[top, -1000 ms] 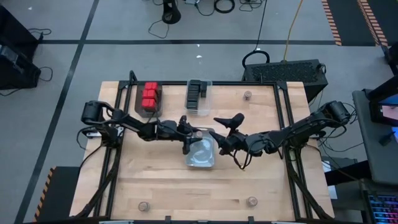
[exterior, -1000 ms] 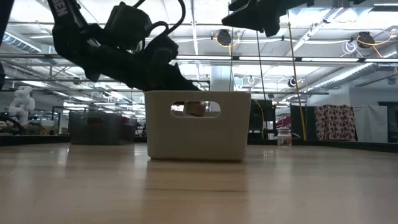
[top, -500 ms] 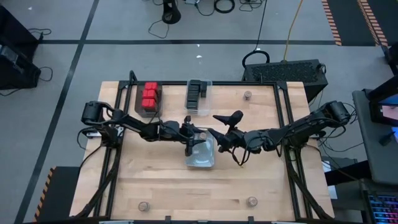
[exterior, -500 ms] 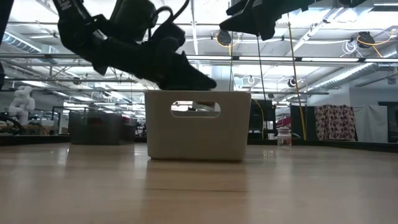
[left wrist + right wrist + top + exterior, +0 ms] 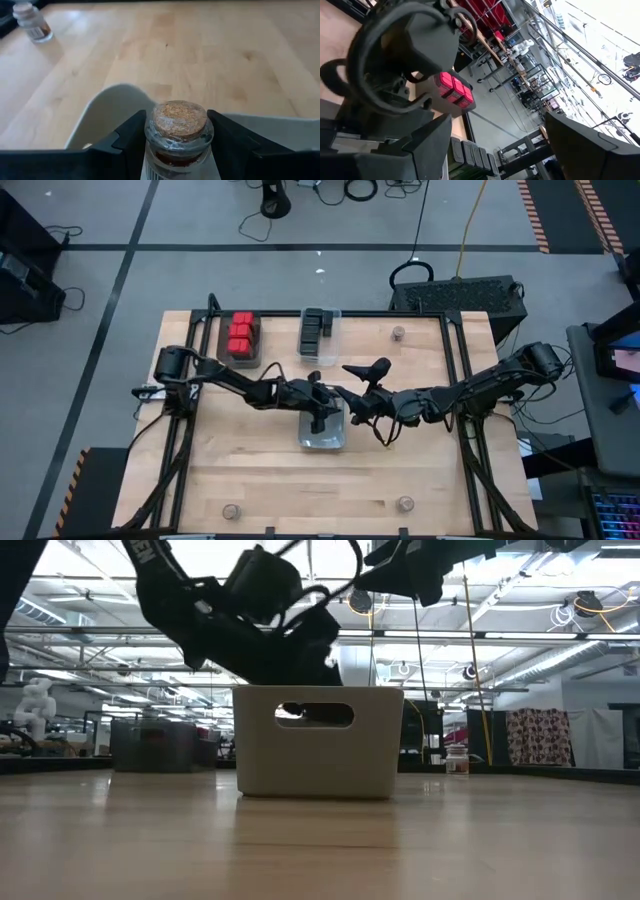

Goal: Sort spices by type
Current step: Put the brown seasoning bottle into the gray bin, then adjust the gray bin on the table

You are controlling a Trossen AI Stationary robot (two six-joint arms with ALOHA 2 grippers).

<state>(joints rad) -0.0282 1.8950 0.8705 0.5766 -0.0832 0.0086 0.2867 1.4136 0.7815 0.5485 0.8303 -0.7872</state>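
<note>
Taking the off-white bin (image 5: 323, 430) at mid-bench as your landmark: to its far left, at the back edge, the red spices (image 5: 240, 333) are sitting grouped in their own tray, and the black spices (image 5: 314, 332) are lined up in a tray straight behind the bin, so those two kinds are looking sorted. Your left gripper (image 5: 322, 417) is hovering over the bin, its fingers clamped on a cork-topped jar (image 5: 175, 131) held upright, probably so it drops in standing. Just right of the bin your right gripper (image 5: 362, 408) is waiting with fingers spread wide and nothing in them, clear of the drop. Loose jars are standing well away from the bin: one behind and to its right (image 5: 398, 333), two toward the front edge (image 5: 232, 510) (image 5: 405, 503), likely next to collect
</note>
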